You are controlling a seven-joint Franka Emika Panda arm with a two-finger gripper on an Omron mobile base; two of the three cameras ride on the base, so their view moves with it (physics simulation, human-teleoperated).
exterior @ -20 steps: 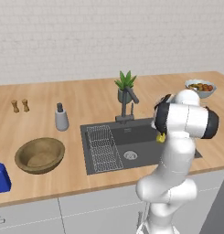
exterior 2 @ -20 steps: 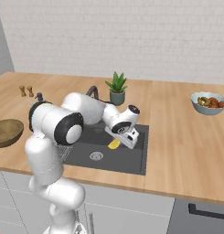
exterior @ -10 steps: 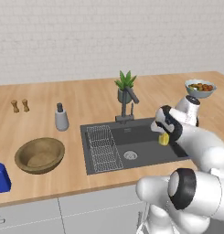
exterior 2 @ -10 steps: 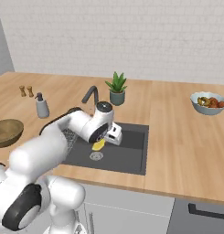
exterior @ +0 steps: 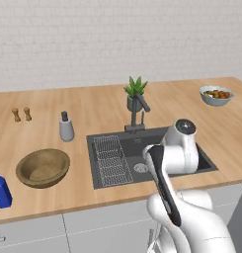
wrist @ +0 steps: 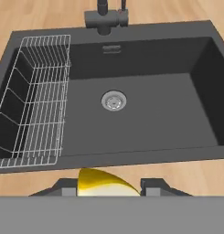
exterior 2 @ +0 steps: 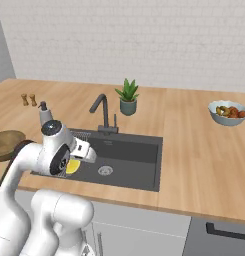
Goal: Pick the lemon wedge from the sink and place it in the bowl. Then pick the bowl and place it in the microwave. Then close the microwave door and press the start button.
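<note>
My gripper (wrist: 107, 188) is shut on the lemon wedge (wrist: 104, 184), a bright yellow slice between the two dark fingertips (wrist: 66, 187). The hand hangs above the front edge of the sink (wrist: 154, 114), looking down into the dark basin with its steel drain (wrist: 114, 100). From the right base view the lemon wedge (exterior 2: 72, 166) shows under the hand, over the left front corner of the sink (exterior 2: 129, 160). The brown wooden bowl (exterior: 42, 168) stands on the counter left of the sink (exterior: 142, 146), apart from the hand; its edge (exterior 2: 6, 144) shows beyond my arm. The microwave is out of view.
A wire rack (exterior: 111, 160) fills the sink's left part. Behind the basin stand the dark faucet (exterior: 137, 116) and a potted plant (exterior: 135, 94). A soap dispenser (exterior: 66, 127), two shakers (exterior: 21, 114), a blue carton (exterior: 1, 191) and a fruit bowl (exterior: 216, 95) sit on the counter.
The arm has swung from the sink's right side across to its left front, carrying the lemon wedge with it. The grip on the wedge has stayed shut.
</note>
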